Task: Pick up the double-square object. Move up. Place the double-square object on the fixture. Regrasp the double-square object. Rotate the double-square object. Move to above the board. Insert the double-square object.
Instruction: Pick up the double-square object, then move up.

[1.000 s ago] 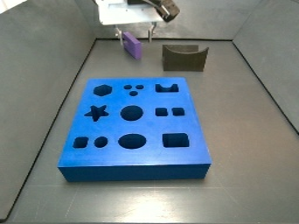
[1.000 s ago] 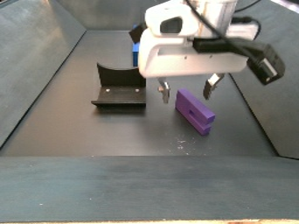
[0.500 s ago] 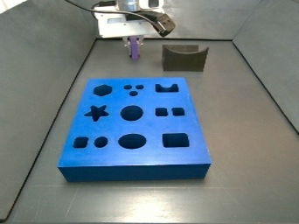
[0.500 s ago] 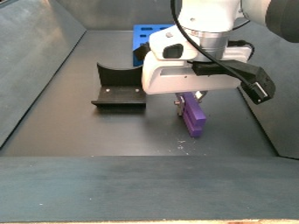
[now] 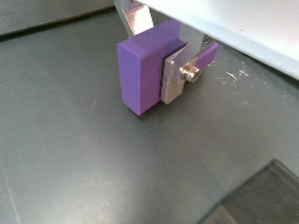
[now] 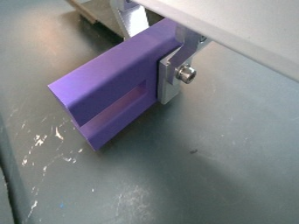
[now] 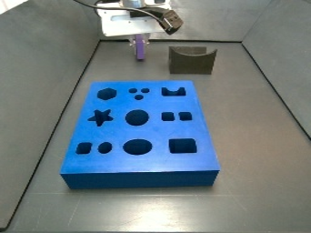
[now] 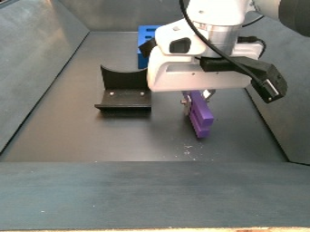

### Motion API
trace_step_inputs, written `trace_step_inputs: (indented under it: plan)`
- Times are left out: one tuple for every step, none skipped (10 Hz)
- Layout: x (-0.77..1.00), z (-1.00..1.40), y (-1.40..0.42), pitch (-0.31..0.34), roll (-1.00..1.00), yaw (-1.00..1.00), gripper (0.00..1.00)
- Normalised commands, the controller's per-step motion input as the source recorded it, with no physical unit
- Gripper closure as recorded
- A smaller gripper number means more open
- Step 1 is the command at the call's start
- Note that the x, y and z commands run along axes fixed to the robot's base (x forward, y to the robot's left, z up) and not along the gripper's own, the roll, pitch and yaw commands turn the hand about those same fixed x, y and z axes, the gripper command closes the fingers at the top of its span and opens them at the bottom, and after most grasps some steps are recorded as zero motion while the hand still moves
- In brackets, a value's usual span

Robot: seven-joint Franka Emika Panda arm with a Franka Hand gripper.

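The double-square object is a lavender slab standing on its long edge, clamped between the silver fingers of my gripper, which is shut on it. In a wrist view its broad face shows a shallow recess. In one side view the gripper holds the slab at the floor's far end, very low; whether it touches the floor I cannot tell. The dark notched fixture stands apart beside it. The blue board with its shaped holes lies mid-floor.
Grey walls enclose the dark floor on all sides. The fixture sits a short way from the held slab, and the board's end shows behind the gripper body. Pale scratches mark the floor.
One second ago the gripper hung open over the slab, which lay askew. It has since shut on the slab, squared it up, and come down slightly.
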Motion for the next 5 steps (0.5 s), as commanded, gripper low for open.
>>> trace_step_inputs:
  plan:
    - [0.0,0.0,0.0,0.0,0.0,0.0,1.0]
    - [0.0,0.0,0.0,0.0,0.0,0.0,1.0]
    - [0.0,0.0,0.0,0.0,0.0,0.0,1.0]
    - [0.0,0.97,0.0,0.0,0.0,0.0,1.0]
    - [-0.04,0.93,-0.05,0.0,0.0,-0.03,1.0]
